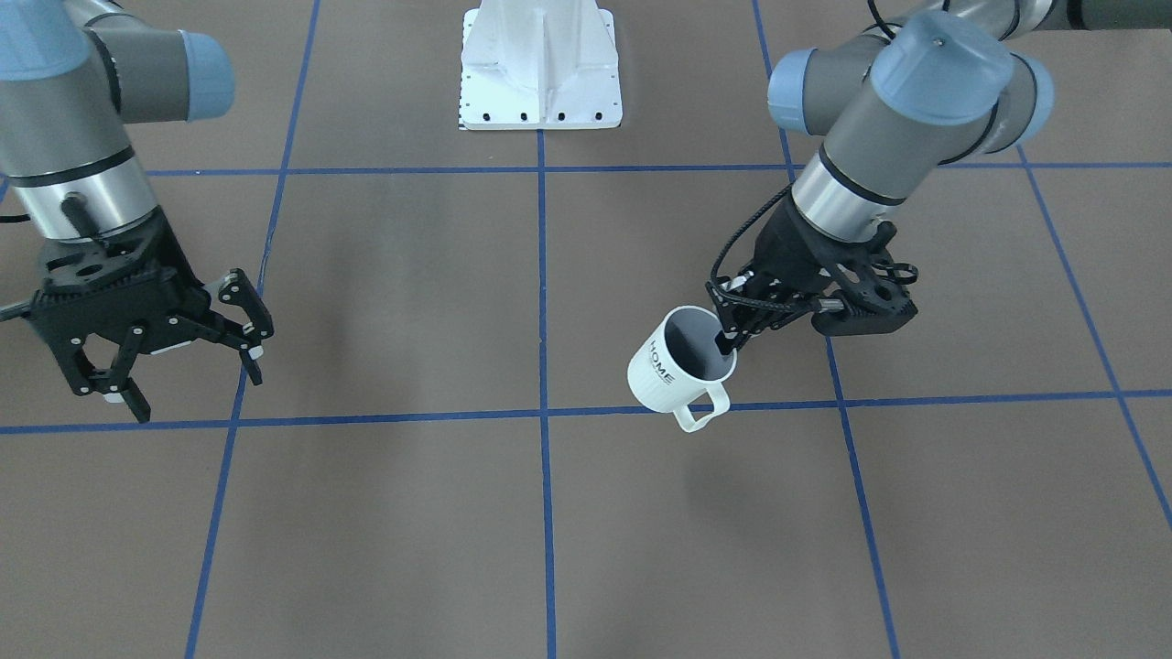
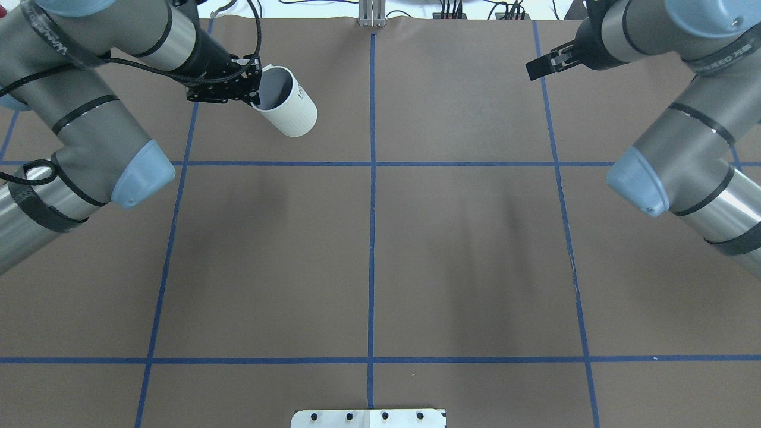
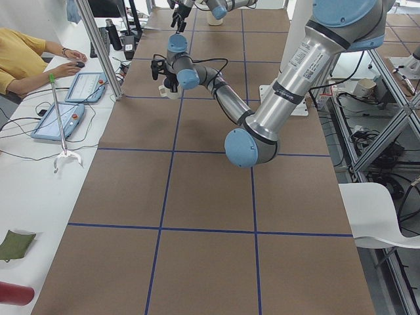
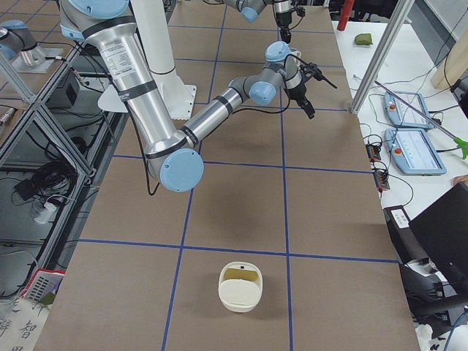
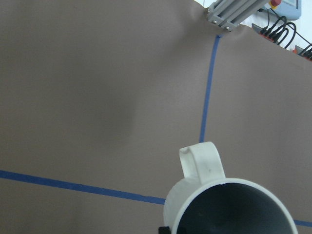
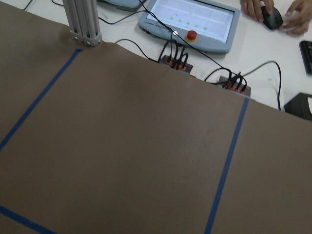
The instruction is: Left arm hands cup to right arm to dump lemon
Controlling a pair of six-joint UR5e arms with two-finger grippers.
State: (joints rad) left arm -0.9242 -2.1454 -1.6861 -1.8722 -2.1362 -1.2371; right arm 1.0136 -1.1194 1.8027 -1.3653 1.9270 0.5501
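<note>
While the left gripper (image 1: 728, 346) pinches the cup (image 1: 667, 371) by its rim, one finger inside the grey hollow and the other outside, the cup is held tilted over the brown table (image 1: 412, 302). It sits on the robot's left of the middle blue tape line (image 1: 542, 275). Its mouth faces up and back toward the arm, its handle points toward the operators' side, and the HOME lettering shows on its wall. The wrist view catches only part of the inside, so its contents cannot be told. Well apart across the table, the right gripper (image 1: 197, 389) hangs with jaws spread wide, holding nothing.
</note>
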